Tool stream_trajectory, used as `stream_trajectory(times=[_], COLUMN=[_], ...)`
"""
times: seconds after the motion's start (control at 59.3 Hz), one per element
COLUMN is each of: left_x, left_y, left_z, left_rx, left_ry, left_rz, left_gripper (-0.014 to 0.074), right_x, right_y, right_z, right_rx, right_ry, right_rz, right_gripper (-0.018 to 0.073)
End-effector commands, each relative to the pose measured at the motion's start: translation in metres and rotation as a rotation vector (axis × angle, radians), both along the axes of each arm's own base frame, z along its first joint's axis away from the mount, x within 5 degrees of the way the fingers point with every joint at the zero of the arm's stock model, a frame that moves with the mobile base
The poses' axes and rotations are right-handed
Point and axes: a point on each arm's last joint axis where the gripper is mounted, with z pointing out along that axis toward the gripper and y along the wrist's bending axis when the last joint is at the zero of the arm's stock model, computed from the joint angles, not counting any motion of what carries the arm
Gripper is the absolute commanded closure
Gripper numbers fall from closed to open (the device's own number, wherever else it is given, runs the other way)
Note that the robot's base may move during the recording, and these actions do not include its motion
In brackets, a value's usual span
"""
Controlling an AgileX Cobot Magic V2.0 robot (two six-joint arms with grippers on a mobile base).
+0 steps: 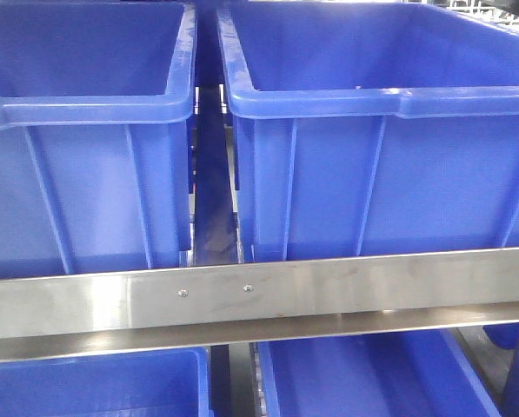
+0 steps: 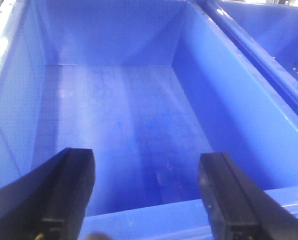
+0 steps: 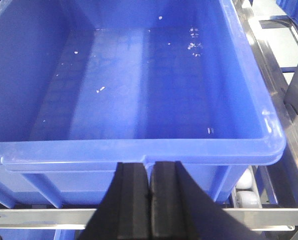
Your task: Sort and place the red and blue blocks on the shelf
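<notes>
Gaping black left fingers [image 2: 146, 192] over glossy bin [image 2: 119, 125], right fingers [image 3: 150, 200] pressed together, empty.

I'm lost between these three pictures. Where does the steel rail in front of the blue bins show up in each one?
Front view: steel rail runs across the lower half.
Left wrist view: not in it.
Right wrist view: a strip along the bottom.
Shared landmark: the right-hand blue bin.

Matte black, blocky, flat-faced fingers on both the left claw [image 2: 146, 192] and right claw [image 3: 150, 205].
</notes>
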Motion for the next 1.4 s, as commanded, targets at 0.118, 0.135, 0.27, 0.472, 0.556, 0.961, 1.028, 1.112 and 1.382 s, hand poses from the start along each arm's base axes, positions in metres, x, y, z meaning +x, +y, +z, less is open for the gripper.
stream_trajectory(times=[0.118,0.135,0.27,0.472,0.556,0.961,1.028,1.112,1.382], left_x=[0.002,0.002,0.002,0.002,0.002,0.002,0.002,0.002,0.002], left_y=[-0.001,-0.001,-0.001,-0.001,-0.001,-0.001,-0.001,-0.001,-0.001], left_z=[0.018,0.018,0.018,0.018,0.018,0.018,0.018,0.018,0.018], left_rx=[-0.026,-0.026,-0.026,-0.026,-0.026,-0.025,-0.025,-0.025,-0.025], left_ry=[-0.114,-0.114,-0.114,-0.114,-0.114,-0.11,-0.11,-0.11,-0.11], left_rz=[-0.009,-0.009,-0.009,-0.009,-0.009,-0.009,-0.009,-0.009,-0.009], left_gripper=[0.0468,0.0468,0.0468,0.0468,0.0468,0.0468,0.0468,0.0468,0.0468], right_x=[-0.026,-0.029,-0.059,-0.087,-0.088,-0.088,-0.088,-0.088,-0.088], right_y=[-0.005,-0.005,-0.011,-0.016,-0.016,-0.016,-0.016,-0.016,-0.016], right_z=[0.012,0.008,-0.017,-0.068,-0.084,-0.088,-0.088,-0.088,-0.088], right_rx=[0.02,0.021,0.038,0.053,0.053,0.047,0.047,0.047,0.047], right_ry=[-0.222,-0.226,-0.315,-0.399,-0.403,-0.356,-0.356,-0.356,-0.356], right_rz=[0.007,0.008,0.009,0.007,0.006,0.005,0.005,0.005,0.005], right_gripper=[0.0501,0.0501,0.0501,0.0501,0.0501,0.0501,0.0501,0.0501,0.0501])
